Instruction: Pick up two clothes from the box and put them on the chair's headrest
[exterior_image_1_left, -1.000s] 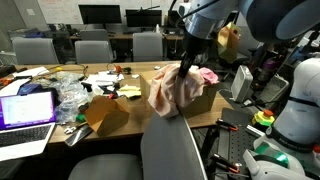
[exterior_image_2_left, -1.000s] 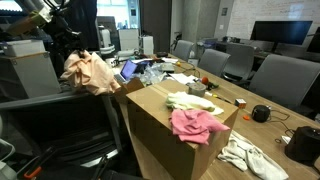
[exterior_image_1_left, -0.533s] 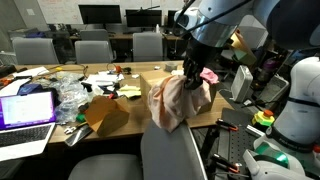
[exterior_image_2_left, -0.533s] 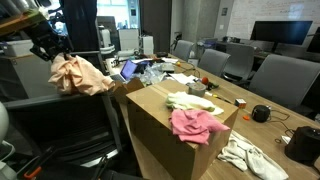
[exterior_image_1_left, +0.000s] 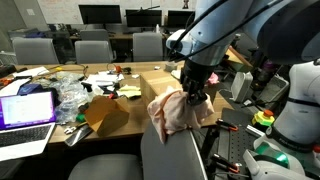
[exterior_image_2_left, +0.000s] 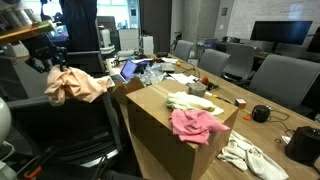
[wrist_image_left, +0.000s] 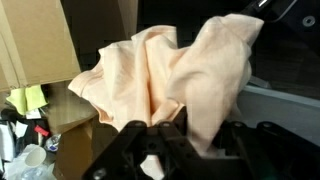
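My gripper (exterior_image_1_left: 193, 93) is shut on a peach cloth (exterior_image_1_left: 172, 115), which hangs bunched just above the grey chair's headrest (exterior_image_1_left: 170, 152). The cloth also shows in an exterior view (exterior_image_2_left: 78, 86) beside the dark chair back (exterior_image_2_left: 100, 120), and it fills the wrist view (wrist_image_left: 170, 75) between my fingers (wrist_image_left: 185, 140). The cardboard box (exterior_image_2_left: 160, 125) stands on the table with a pink cloth (exterior_image_2_left: 195, 125) and a pale green cloth (exterior_image_2_left: 190, 101) on top. The box is largely hidden behind my arm in an exterior view.
A white cloth (exterior_image_2_left: 245, 155) lies on the table next to the box. A laptop (exterior_image_1_left: 27, 108), plastic bags (exterior_image_1_left: 70, 95), an orange-brown bag (exterior_image_1_left: 105, 113) and clutter cover the table. Office chairs (exterior_image_1_left: 92, 50) stand behind. Robot base parts (exterior_image_1_left: 300, 110) are close by.
My gripper has carried the peach cloth away from the box and down toward the chair's headrest. The cloths on the box have not moved.
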